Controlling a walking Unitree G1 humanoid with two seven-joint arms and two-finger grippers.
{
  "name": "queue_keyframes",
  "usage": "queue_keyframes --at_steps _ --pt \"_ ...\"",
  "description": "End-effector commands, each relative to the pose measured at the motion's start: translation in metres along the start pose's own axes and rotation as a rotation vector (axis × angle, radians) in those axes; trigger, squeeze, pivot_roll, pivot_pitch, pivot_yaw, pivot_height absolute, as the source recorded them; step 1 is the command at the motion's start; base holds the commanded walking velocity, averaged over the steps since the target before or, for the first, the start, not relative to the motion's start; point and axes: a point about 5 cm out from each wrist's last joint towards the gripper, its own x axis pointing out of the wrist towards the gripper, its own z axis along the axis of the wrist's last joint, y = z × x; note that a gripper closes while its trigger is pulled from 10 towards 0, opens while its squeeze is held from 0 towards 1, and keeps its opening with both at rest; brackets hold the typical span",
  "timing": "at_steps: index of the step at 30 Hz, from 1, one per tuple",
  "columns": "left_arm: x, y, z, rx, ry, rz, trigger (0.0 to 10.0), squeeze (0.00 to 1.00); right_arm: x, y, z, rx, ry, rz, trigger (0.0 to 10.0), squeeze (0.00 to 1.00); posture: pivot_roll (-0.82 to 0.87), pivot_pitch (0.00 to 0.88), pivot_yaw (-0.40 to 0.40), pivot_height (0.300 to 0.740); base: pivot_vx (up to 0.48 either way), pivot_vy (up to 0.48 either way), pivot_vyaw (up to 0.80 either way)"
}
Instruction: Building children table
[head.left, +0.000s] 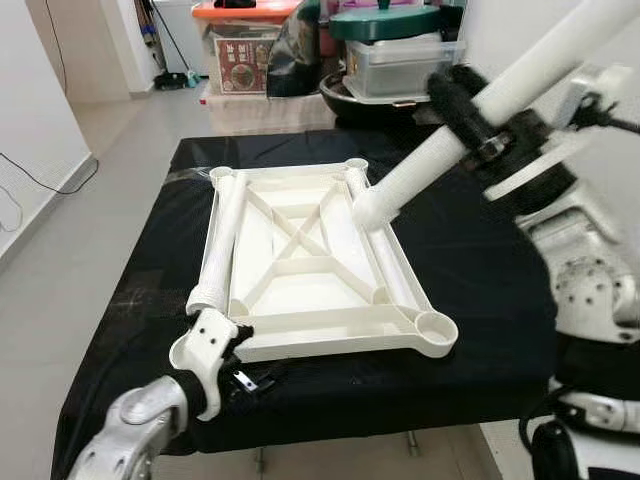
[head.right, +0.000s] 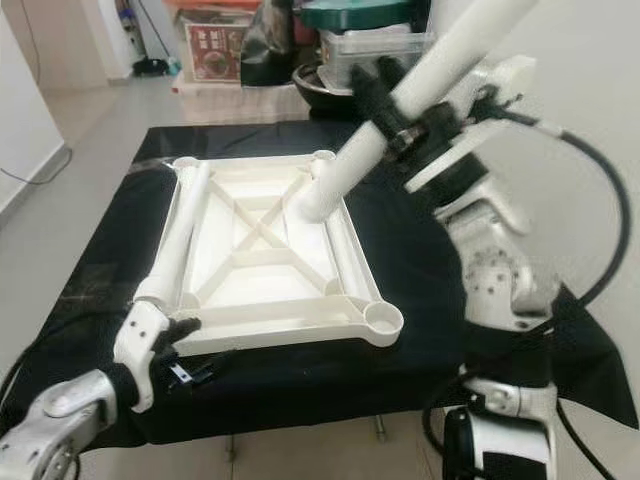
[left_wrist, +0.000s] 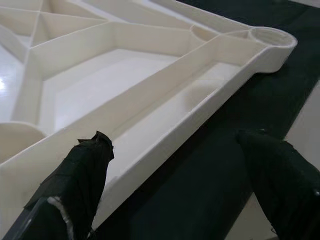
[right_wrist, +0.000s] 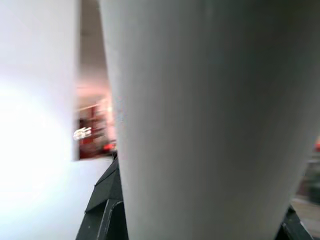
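A white plastic table top (head.left: 330, 322) lies upside down on a black-covered table (head.left: 470, 270), its ribs and round corner sockets (head.left: 437, 325) facing up. One white tube leg (head.left: 222, 240) rests along its left side. My right gripper (head.left: 462, 112) is shut on a second white leg (head.left: 420, 170), held tilted, with its lower end well above the top. My left gripper (left_wrist: 175, 170) is open at the near left corner. The top's near rim (left_wrist: 165, 150) runs between its fingers (left_wrist: 80, 185).
Stacked storage boxes and bins (head.left: 390, 50) stand behind the table. Bare floor (head.left: 90, 230) lies to the left, with a cable (head.left: 40, 180) by the wall. The table's near edge (head.left: 380, 420) is close in front of me.
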Motion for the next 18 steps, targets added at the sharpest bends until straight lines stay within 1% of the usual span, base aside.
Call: queue_keyframes --at_steps 1,6,8,9,10,11,12,13,14,15,16,18 --pt "0.0 0.0 0.001 0.003 0.003 0.005 10.0 0.0 0.002 0.005 0.002 0.012 -0.01 0.044 0.0 0.0 0.03 0.0 -0.028 0.74 0.0 0.0 0.0" --pt "0.002 0.0 0.003 0.014 -0.006 0.008 10.0 0.0 0.0 0.005 0.0 0.001 0.016 0.067 0.0 0.0 0.03 0.0 -0.025 0.74 0.0 0.0 0.0" --pt "0.002 0.001 0.006 0.024 -0.02 0.022 10.0 0.0 -0.002 0.0 -0.006 -0.044 0.061 0.018 0.0 0.0 0.02 0.0 -0.024 0.74 0.0 0.0 0.0" --pt "0.002 0.001 0.006 0.024 -0.02 0.022 10.0 0.0 -0.002 0.0 -0.006 -0.044 0.061 0.018 0.0 0.0 0.02 0.0 -0.024 0.74 0.0 0.0 0.0" --pt "0.003 0.001 0.008 0.029 -0.029 0.035 10.0 0.0 -0.003 -0.005 -0.01 -0.071 0.086 -0.037 0.0 0.0 0.02 0.0 -0.024 0.74 0.0 0.0 0.0" --pt "0.004 0.004 0.011 0.03 -0.046 0.075 10.0 0.0 -0.004 -0.015 -0.017 -0.092 0.129 -0.145 0.5 0.0 0.02 0.0 -0.025 0.74 0.0 0.0 0.0" --pt "0.004 0.004 0.011 0.03 -0.046 0.075 10.0 0.0 -0.004 -0.015 -0.017 -0.092 0.129 -0.145 0.5 0.0 0.02 0.0 -0.025 0.74 0.0 0.0 0.0" --pt "0.006 0.008 0.016 0.03 -0.07 0.131 10.0 0.0 -0.006 -0.028 -0.024 -0.102 0.177 -0.284 10.0 0.0 0.02 0.0 -0.026 0.74 0.0 0.0 0.0" --pt "0.008 0.011 0.02 0.02 -0.094 0.181 10.0 0.0 -0.009 -0.039 -0.032 -0.094 0.226 -0.405 10.0 0.0 0.02 0.0 -0.028 0.74 0.0 0.0 0.0" --pt "0.008 0.011 0.02 0.02 -0.094 0.181 10.0 0.0 -0.009 -0.039 -0.032 -0.094 0.226 -0.405 10.0 0.0 0.02 0.0 -0.028 0.74 0.0 0.0 0.0" --pt "0.009 0.014 0.024 0.008 -0.113 0.22 10.0 0.0 -0.012 -0.046 -0.038 -0.118 0.278 -0.505 10.0 0.0 0.02 0.0 -0.03 0.74 0.0 0.0 0.0" --pt "0.009 0.016 0.032 0.012 -0.148 0.257 10.0 0.0 -0.017 -0.05 -0.045 -0.146 0.337 -0.622 10.0 0.0 0.02 0.0 -0.03 0.74 0.0 0.0 0.0"
